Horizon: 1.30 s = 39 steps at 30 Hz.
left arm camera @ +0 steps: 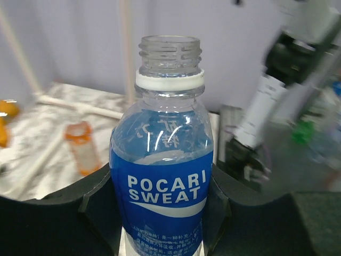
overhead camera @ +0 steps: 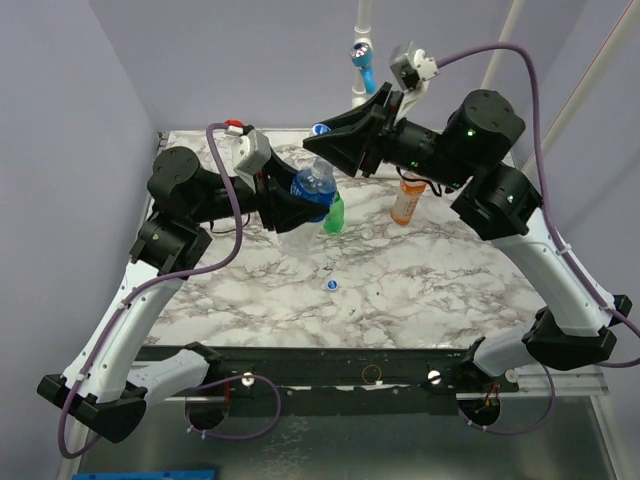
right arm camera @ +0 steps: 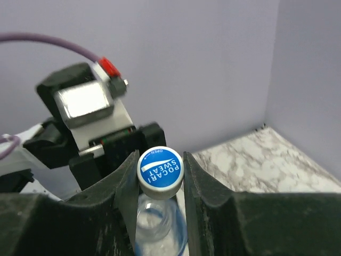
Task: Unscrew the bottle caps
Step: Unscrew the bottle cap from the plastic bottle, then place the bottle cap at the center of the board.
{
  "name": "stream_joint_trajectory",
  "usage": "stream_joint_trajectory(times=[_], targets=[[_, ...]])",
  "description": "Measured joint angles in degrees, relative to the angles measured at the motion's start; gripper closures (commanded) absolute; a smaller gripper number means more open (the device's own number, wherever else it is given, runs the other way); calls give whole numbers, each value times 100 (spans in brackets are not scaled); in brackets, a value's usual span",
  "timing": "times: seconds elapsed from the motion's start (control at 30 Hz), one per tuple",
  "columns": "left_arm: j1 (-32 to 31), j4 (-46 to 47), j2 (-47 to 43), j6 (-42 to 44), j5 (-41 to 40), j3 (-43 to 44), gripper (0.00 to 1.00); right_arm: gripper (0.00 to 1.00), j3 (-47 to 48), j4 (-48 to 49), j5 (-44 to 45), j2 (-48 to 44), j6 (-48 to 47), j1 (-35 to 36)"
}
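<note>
**Marble table (overhead camera: 420, 270), lavender walls: blue cap (right arm camera: 160, 169) off the Pocari Sweat bottle (left arm camera: 160, 176)**

Veined white-and-grey tabletop, plain lavender walls behind and on both sides. Toward the table's far edge, left of the middle: Pocari Sweat bottle in the left gripper (overhead camera: 303, 207), upright in the left wrist view. Black fingers (left arm camera: 93, 208) clenched against both sides of its blue label. Neck open, threads bare, white ring (left arm camera: 169, 80) just below them.

Just above that open mouth and apart from it: blue cap, printed top facing the right wrist camera. Pinched by its rim between the fingers (right arm camera: 200, 176) of the right gripper (overhead camera: 322, 140).

Green bottle (overhead camera: 334, 215) just to the right of the held one, partly hidden by it. Orange bottle (overhead camera: 406, 203) upright toward the far right, beneath the right arm. Second small cap (overhead camera: 331, 285), white with blue, lying loose near the table's centre, well apart from both grippers.
</note>
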Motion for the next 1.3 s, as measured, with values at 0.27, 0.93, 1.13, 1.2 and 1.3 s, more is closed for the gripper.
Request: stream_joint_trajectory(times=[0.27,0.93,1.13,1.2,1.3], targets=[[-101,-234,-11,-407,1585,0,100,99,7,935,-1307,-232,20,-153],[-74,-612,-638,142,1231,-538,100,97,-3930,389,1969,-2087,136,-251],[-74,-737,-636,260,1113,-595,100,97,-5139,385,2568,-1797,295,-374],[-72,-752,-636,293,1067,-595,100,99,-5445,581,2594,-1513,343,-570],[-74,-774,-632,354,984,-592,100,99,-5904,1034,2557,-927,476,-1095]])
